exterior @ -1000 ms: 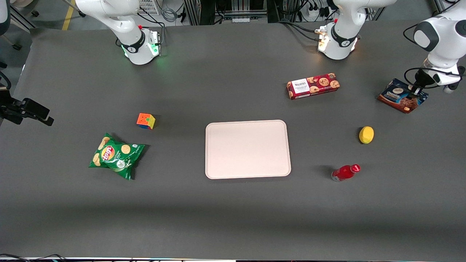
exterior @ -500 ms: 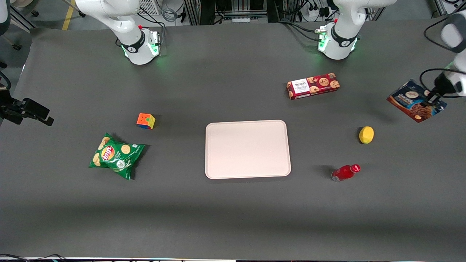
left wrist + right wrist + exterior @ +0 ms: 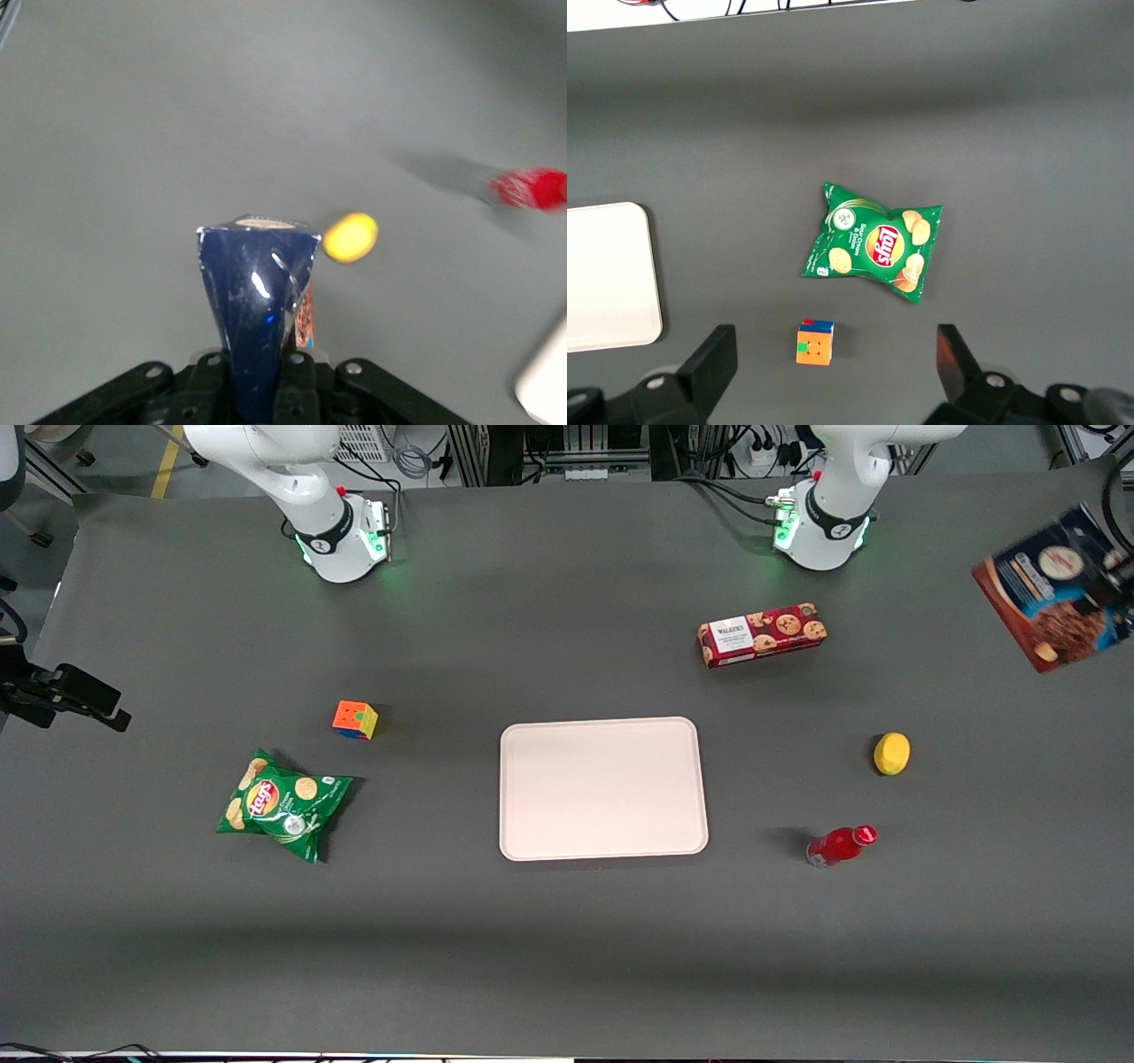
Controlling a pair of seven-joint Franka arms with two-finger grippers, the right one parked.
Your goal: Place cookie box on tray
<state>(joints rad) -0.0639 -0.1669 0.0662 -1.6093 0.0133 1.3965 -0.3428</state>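
The cookie box (image 3: 1050, 593), a dark navy carton with a brown cookie picture and a round logo, hangs tilted high above the table at the working arm's end. My left gripper (image 3: 1109, 571) is shut on one end of it, at the frame's edge. In the left wrist view the navy cookie box (image 3: 257, 292) sticks out from between the black fingers of the gripper (image 3: 261, 376). The pale pinkish tray (image 3: 602, 788) lies flat mid-table, well away toward the parked arm's end, with nothing on it. A tray corner (image 3: 545, 382) shows in the wrist view.
A red cookie box (image 3: 762, 635) lies nearer the arm bases than the tray. A yellow lemon (image 3: 891, 753) and a red bottle (image 3: 840, 845) lie between the held box and the tray. A colour cube (image 3: 355, 719) and a green chips bag (image 3: 282, 804) lie toward the parked arm's end.
The cookie box has left the table and risen steadily in my gripper, looming larger and drifting toward the table's end. Nothing else moved.
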